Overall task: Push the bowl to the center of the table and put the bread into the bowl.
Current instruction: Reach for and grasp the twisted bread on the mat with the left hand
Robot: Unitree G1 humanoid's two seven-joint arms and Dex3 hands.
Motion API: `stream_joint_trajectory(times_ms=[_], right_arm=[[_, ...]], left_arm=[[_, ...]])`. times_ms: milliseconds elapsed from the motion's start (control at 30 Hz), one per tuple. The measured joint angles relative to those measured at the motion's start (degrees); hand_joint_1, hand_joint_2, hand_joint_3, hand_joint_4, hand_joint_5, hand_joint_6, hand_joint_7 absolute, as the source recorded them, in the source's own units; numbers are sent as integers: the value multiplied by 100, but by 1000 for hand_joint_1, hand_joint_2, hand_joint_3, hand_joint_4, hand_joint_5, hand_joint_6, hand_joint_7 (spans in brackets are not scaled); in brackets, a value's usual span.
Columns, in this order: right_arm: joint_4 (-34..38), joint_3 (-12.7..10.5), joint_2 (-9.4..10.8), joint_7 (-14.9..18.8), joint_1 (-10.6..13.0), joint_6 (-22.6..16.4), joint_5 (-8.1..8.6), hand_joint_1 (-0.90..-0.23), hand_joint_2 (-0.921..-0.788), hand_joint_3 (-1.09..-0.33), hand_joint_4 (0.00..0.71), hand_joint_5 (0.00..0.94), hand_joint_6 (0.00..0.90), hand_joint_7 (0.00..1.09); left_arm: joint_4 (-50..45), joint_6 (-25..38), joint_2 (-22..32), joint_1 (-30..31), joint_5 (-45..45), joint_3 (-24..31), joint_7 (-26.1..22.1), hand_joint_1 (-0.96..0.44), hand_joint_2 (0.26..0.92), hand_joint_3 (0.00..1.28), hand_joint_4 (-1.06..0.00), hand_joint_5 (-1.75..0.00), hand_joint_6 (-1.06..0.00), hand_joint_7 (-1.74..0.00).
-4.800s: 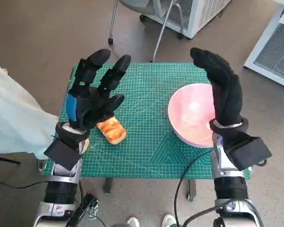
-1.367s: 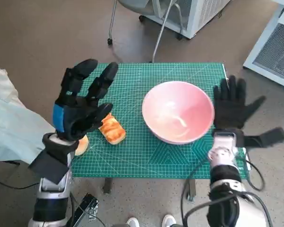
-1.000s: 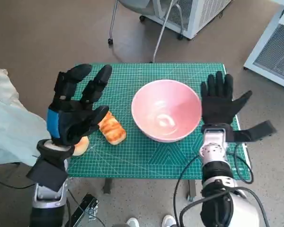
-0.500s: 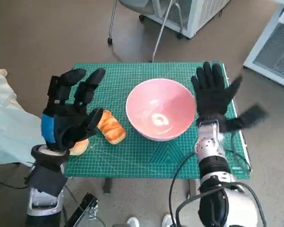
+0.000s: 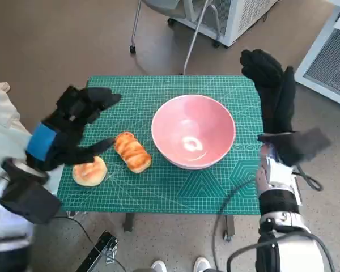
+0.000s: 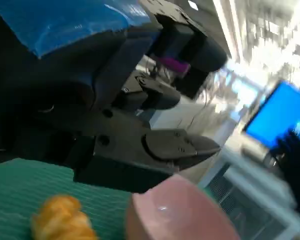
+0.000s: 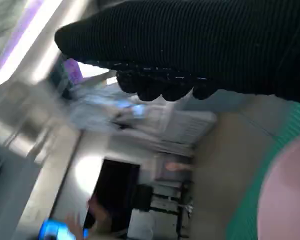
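The pink bowl [image 5: 193, 139] stands empty near the middle of the green cutting mat [image 5: 175, 187]; it also shows in the left wrist view [image 6: 177, 212] and as a pink edge [image 7: 287, 200] in the right wrist view. A long golden bread roll [image 5: 132, 152] [image 6: 62, 220] lies just left of the bowl. A round bun [image 5: 89, 171] lies further left, near the mat's corner. My left hand [image 5: 68, 130] hovers above the left side of the mat, fingers spread, holding nothing. My right hand [image 5: 275, 105], raised off the table beside the bowl's right side, is empty with fingers together.
The mat covers the small table; its right strip [image 5: 249, 170] is bare. A chair's legs [image 5: 187, 39] and white cabinets [image 5: 328, 51] stand beyond the far edge. A person's pale clothing [image 5: 0, 147] is close to the left edge. Cables [image 5: 232, 198] hang at the front.
My right hand has left the bowl's rim and moved to the right. My left hand has swung left and lower, uncovering the roll and the bun. The bowl has shifted left.
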Motion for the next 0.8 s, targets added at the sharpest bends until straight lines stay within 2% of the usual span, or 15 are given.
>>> stream_joint_trajectory(times_ms=[200,367,633,800], right_arm=[[-732,215,-6,216,320,-144,89,-601,-921,-788,353,17,44,823],[-1144,361,-67,280,544,-163,102,-592,-921,-788,354,17,42,840],[-1341,467,-131,282,667,-53,131,-624,-921,-786,352,15,35,859],[-1410,492,-207,283,723,27,171,-633,-921,-781,351,15,30,869]], left_arm=[[322,-100,414,-392,313,-295,-368,7,792,87,-291,-130,-250,-509],[694,-310,610,-670,642,-607,-565,3,817,42,-334,-49,-314,-380],[1382,-764,661,-1090,1138,-1090,-622,-26,837,8,-352,-4,-406,-193],[1787,-1043,660,-1331,1447,-1354,-590,-43,836,3,-347,-1,-429,-140]])
